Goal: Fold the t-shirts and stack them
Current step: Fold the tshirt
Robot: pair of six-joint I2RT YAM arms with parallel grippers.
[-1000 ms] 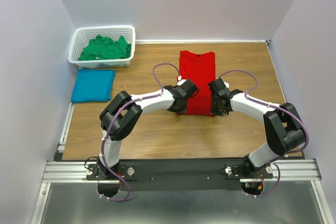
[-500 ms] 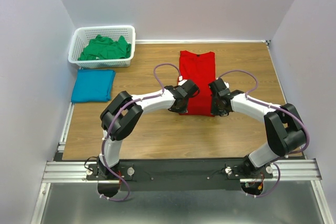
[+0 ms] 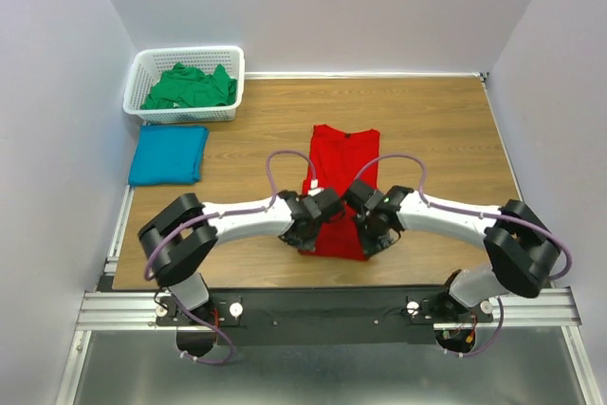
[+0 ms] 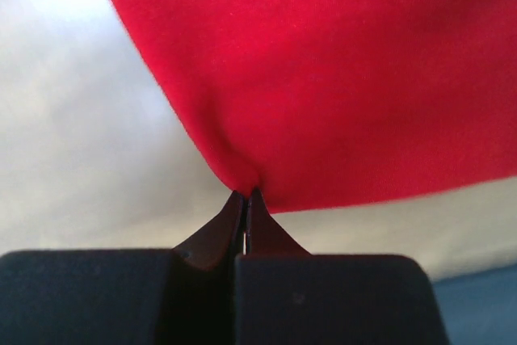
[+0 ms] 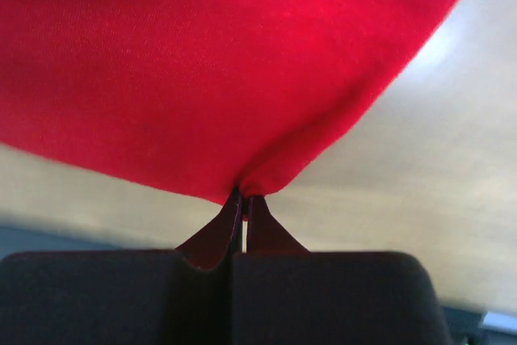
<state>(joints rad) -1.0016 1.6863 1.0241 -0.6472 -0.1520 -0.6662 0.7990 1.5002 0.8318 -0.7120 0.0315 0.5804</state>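
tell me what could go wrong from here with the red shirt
1. The left gripper and right gripper each pinch only a small tip of the red shirt; a tug might slip it free.
2. If the two move unevenly, the fold may land crooked or bunched.

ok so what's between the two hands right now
The red shirt: the left hand and right hand each pinch its near edge. The top view shows the cloth spanning between them.
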